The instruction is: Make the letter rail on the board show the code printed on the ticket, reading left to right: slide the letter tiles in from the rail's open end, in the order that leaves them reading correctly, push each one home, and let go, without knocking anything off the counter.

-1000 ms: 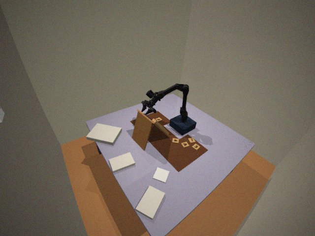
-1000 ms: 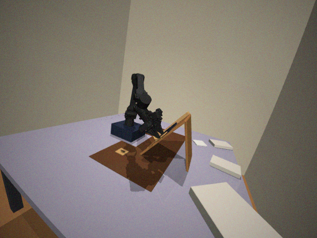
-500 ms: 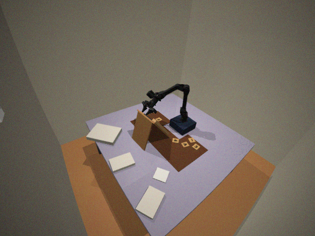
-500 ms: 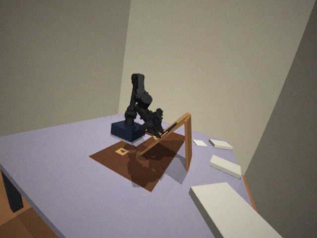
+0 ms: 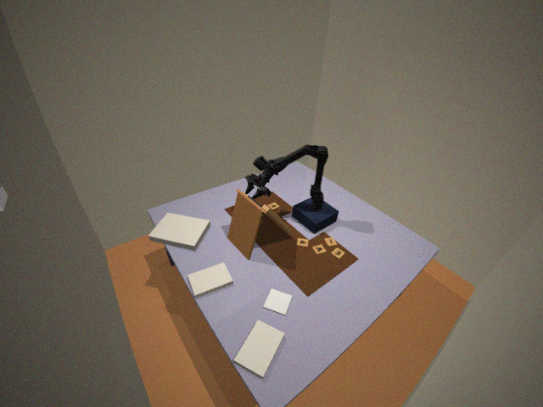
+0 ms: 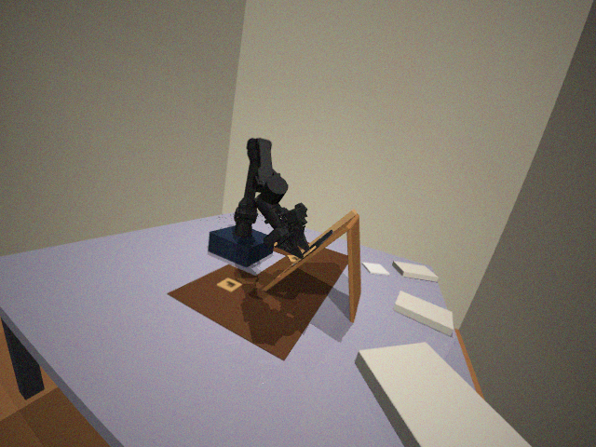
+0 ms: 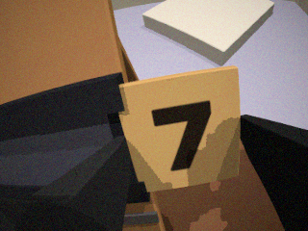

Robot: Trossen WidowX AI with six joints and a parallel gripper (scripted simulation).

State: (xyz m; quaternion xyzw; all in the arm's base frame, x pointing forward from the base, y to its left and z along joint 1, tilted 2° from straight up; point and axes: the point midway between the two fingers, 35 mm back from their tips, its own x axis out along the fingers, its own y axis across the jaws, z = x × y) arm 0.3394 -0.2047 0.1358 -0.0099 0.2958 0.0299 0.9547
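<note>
My gripper (image 5: 251, 195) (image 6: 304, 252) is shut on a tan tile (image 7: 223, 96) marked 7, upright in the wrist view, with one dark finger at each side. The tile is beside the end of the sloped wooden board (image 5: 245, 227) (image 7: 53, 43); whether it touches the rail is unclear. A short grey strip (image 7: 141, 218) shows below the left finger. Loose tiles lie on the brown mat (image 5: 306, 282) (image 6: 284, 344): one (image 5: 273, 205) (image 6: 229, 284) near the gripper's side, and several, including one tile (image 5: 302, 242) and another (image 5: 338, 253), at the other end. No ticket code is readable.
The board stands on a rear leg (image 6: 353, 283). Behind it lie thick cream slabs, one (image 5: 179, 230) (image 6: 423, 389) (image 7: 207, 24) nearest the gripper's end, another (image 5: 210, 279) and a third (image 5: 260, 348), plus a thin white square (image 5: 277, 301). The dark blue arm base (image 5: 315, 214) (image 6: 240, 248) stands in front.
</note>
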